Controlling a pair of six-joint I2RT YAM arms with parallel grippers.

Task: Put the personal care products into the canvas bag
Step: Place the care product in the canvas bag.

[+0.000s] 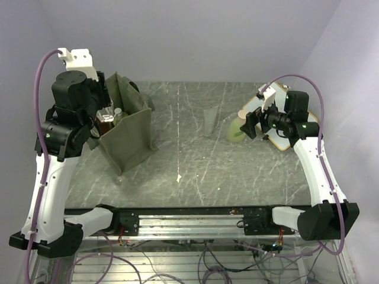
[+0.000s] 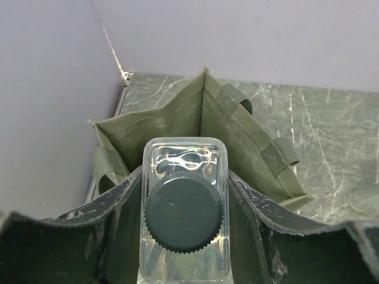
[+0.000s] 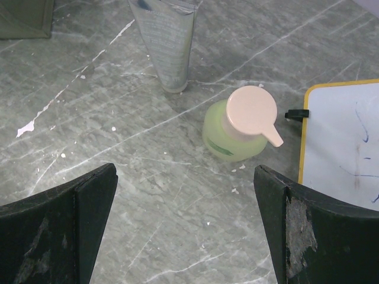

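Left gripper (image 2: 185, 189) holds a clear bottle (image 2: 183, 219), base aimed into the bag's (image 2: 154, 127) open mouth just ahead; right gripper (image 3: 185, 177), spread wide, hovers far right of the bag.

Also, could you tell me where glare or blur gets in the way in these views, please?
Left wrist: bright glare streaks across the clear square bottle. Right wrist: the fingers look slightly soft, the yellow-green bottle crisp. Top external: even light, but the grey tube nearly blends into the table.
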